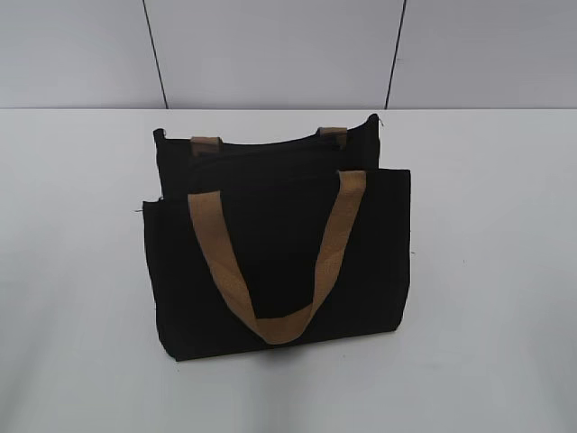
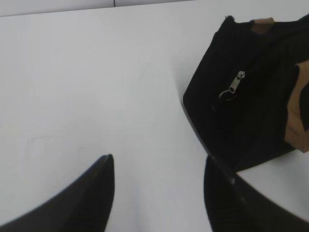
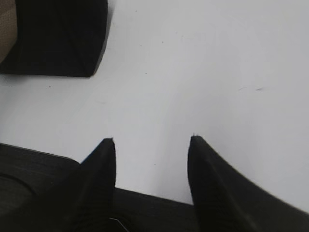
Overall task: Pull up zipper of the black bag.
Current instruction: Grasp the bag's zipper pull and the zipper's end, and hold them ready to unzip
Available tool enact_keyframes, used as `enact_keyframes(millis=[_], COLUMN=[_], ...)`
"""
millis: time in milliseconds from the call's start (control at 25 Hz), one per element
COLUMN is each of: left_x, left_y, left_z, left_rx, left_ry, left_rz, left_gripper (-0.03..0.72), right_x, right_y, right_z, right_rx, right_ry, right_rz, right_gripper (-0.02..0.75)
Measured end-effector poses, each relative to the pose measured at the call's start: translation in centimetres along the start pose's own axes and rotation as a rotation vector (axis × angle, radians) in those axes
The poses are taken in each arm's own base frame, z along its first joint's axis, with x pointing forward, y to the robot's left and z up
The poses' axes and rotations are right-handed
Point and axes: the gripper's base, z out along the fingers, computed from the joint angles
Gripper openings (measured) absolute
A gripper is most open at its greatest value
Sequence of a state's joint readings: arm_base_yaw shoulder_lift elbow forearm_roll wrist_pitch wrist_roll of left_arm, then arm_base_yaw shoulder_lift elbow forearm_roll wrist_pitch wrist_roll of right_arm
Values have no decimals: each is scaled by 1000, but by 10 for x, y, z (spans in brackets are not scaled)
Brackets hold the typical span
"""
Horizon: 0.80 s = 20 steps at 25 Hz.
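The black bag (image 1: 288,262) stands upright in the middle of the white table, with a tan handle (image 1: 270,262) hanging down its front. The zipper line runs along its top edge (image 1: 261,149). In the left wrist view the bag (image 2: 251,106) is at the upper right, and the zipper's silver pull tab (image 2: 234,86) hangs at the bag's left end. My left gripper (image 2: 157,162) is open and empty, well above the table left of the bag. In the right wrist view a bag corner (image 3: 58,38) shows at the upper left. My right gripper (image 3: 152,141) is open and empty. Neither gripper shows in the exterior view.
The white table (image 1: 81,316) spreads all round the bag. A grey panelled wall (image 1: 270,50) stands behind the table's far edge. A dark part of the robot (image 3: 29,179) fills the lower left of the right wrist view.
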<state>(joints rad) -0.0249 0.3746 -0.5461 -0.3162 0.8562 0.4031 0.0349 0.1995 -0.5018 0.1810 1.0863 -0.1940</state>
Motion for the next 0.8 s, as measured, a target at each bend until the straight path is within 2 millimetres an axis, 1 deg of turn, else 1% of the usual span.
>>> enact_keyframes(millis=[160,240,400,440,600,680,800], left_x=[-16,-21,-27,-26,-24,-20,-9], left_y=[4,2,-1,0,1,3,9], left_z=[26,41,76,90,123,138,164], left_rx=[69,150,320,360,459,485,503], left_ry=[23,35,75,108,128,144,193], left_rz=[54,86,137,146,200,217,280], left_gripper=[444,444,444,444,444,444,438], right_x=[-23,-36,-62,-68,-85,-90,-93], right_y=[0,0,2,2,2,2,2], right_z=[4,5,7,8,16,20,27], right_rx=[-40,-60,-114,-126,-173,-187,-208], right_ry=[41,56,64,68,89,104,127], right_rz=[13,11,-10,-18,-53,-61,-58], right_gripper=[381,381,381,381,381,381,381])
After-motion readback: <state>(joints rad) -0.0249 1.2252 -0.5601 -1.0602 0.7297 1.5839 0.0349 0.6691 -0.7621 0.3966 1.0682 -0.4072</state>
